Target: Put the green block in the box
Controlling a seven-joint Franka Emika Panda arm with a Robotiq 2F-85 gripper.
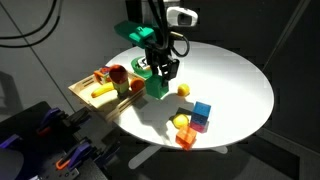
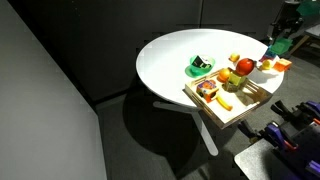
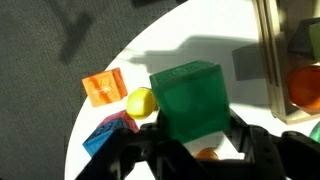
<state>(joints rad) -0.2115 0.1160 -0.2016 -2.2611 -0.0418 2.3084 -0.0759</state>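
Note:
The green block is a bright green cube clamped between my gripper's two black fingers in the wrist view. In both exterior views the gripper holds the block well above the white table, just beside the box. The box is a shallow tan wooden tray with toy fruit in it. Its wall shows at the right edge of the wrist view.
A round green-rimmed object lies behind the gripper. A small yellow ball, a blue cube, an orange block and other blocks sit on the round white table. The table edge is near.

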